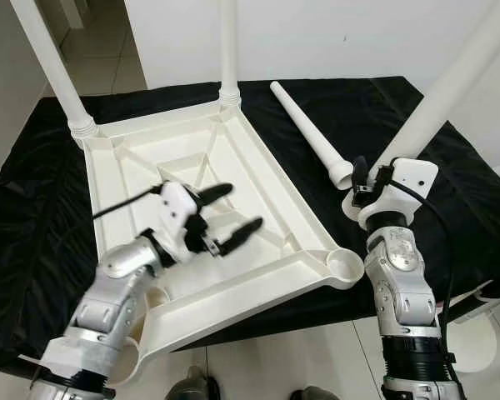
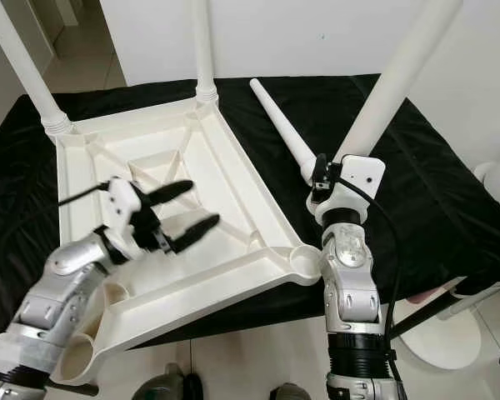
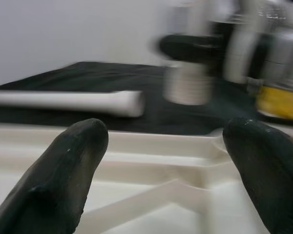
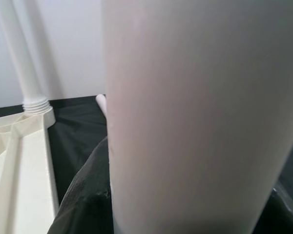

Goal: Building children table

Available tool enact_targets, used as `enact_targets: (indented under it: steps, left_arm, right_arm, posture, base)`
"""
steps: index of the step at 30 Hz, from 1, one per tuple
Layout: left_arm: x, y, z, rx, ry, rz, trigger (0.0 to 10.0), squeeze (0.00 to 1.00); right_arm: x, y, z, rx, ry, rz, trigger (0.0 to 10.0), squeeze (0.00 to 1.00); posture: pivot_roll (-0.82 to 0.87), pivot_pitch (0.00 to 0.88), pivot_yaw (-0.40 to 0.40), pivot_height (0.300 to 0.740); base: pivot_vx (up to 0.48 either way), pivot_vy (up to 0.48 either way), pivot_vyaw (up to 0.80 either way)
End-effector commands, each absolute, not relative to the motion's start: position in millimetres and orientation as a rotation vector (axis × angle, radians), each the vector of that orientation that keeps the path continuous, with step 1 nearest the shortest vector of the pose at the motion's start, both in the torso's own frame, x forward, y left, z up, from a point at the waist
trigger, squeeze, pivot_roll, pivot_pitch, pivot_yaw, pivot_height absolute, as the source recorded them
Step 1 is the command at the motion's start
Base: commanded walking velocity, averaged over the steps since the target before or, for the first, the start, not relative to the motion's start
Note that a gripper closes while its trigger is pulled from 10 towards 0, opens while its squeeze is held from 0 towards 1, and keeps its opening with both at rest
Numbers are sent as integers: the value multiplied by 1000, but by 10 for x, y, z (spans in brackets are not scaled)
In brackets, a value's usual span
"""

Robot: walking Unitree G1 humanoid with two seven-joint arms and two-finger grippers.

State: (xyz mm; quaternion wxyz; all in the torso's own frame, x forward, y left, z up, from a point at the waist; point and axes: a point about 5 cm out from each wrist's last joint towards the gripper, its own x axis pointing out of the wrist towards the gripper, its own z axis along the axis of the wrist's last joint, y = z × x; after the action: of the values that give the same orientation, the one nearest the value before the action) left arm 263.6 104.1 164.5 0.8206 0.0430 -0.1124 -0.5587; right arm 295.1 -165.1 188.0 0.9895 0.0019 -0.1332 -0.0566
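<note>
The white plastic tabletop (image 1: 125, 167) lies upside down on a black cloth. Two white legs stand in its far corners, one (image 1: 54, 67) on the left and one (image 1: 227, 50) on the right. A third leg (image 1: 308, 133) lies loose on the cloth beside the far right rim. My left gripper (image 1: 243, 207) hovers open over the ribbed underside, its fingers (image 3: 63, 170) holding nothing. My right gripper (image 1: 375, 185) is shut on a fourth leg (image 1: 433, 100), which tilts up to the right, its lower end just beyond the empty near-right corner socket (image 1: 343, 265). That held leg (image 4: 200, 122) looms large in the right wrist view.
The black-draped table (image 1: 33, 217) ends close in front of me, with the tabletop's near-left socket (image 2: 75, 358) overhanging the edge. A white wall stands behind. A round white object (image 2: 450, 333) sits on the floor at the lower right.
</note>
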Motion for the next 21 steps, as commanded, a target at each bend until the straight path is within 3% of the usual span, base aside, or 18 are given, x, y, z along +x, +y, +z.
enact_targets:
  steps: [1,3,21]
  left_arm:
    - [2571,1003,1599,153,-233,-1273,10000,0]
    - [2555,992,1531,211,-195,-1286,10000,0]
    - [2519,883,1508,182,-93,-1303,10000,0]
  right_arm:
    - [2928,-1599,1917,-6,-288,-88,10000,0]
    - [2899,-1575,1929,-22,-307,-63,10000,0]
    - [2482,-1315,1762,-30,-320,140,10000,0]
  posture:
    - [38,1,19,740]
    - [38,5,17,740]
    - [19,21,12,740]
  base:
    - [0,0,0]
    - [0,0,0]
    - [0,0,0]
